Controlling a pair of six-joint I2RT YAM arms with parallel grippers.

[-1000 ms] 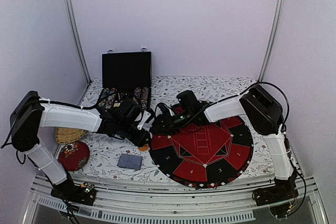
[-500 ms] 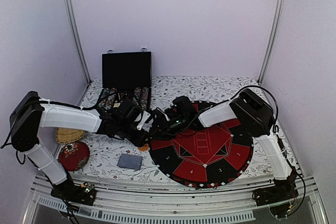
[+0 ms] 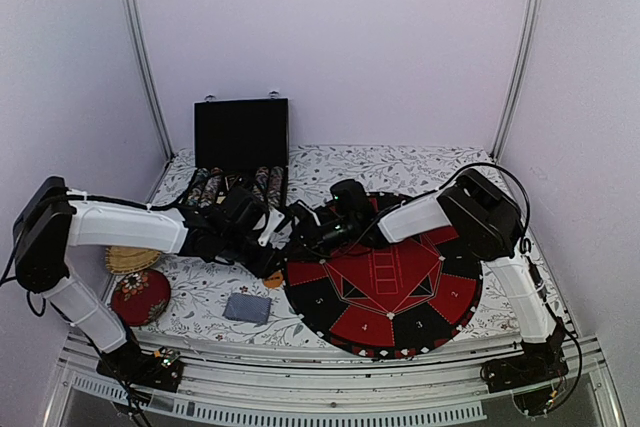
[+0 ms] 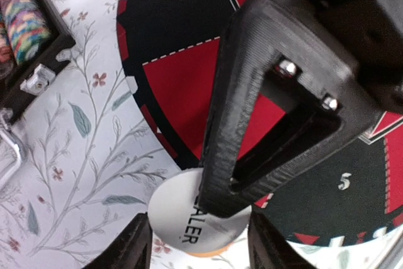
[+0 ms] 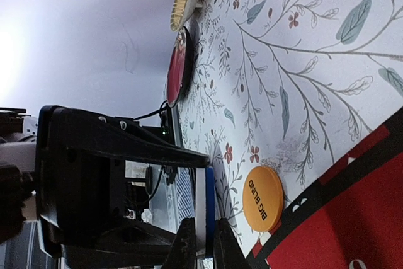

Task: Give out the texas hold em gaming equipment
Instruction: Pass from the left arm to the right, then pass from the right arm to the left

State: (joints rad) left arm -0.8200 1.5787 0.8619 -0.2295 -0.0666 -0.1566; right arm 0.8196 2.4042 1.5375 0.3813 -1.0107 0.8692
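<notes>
The mat (image 4: 176,86) is red and black with white dashed lines. The tabletop (image 4: 82,130) is white with grey-green leaves and little red flowers. The orange button (image 5: 263,198) has black letters. The DEALER button (image 4: 179,212) is white. The chips (image 4: 22,23) are striped in many colours

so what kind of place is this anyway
Most likely a robot lab cell dressed as a small poker table: a left arm and right arm bolted to a cloth-covered table inside plain walls, reaching over a round red-and-black mat beside an open black chip case.
</notes>
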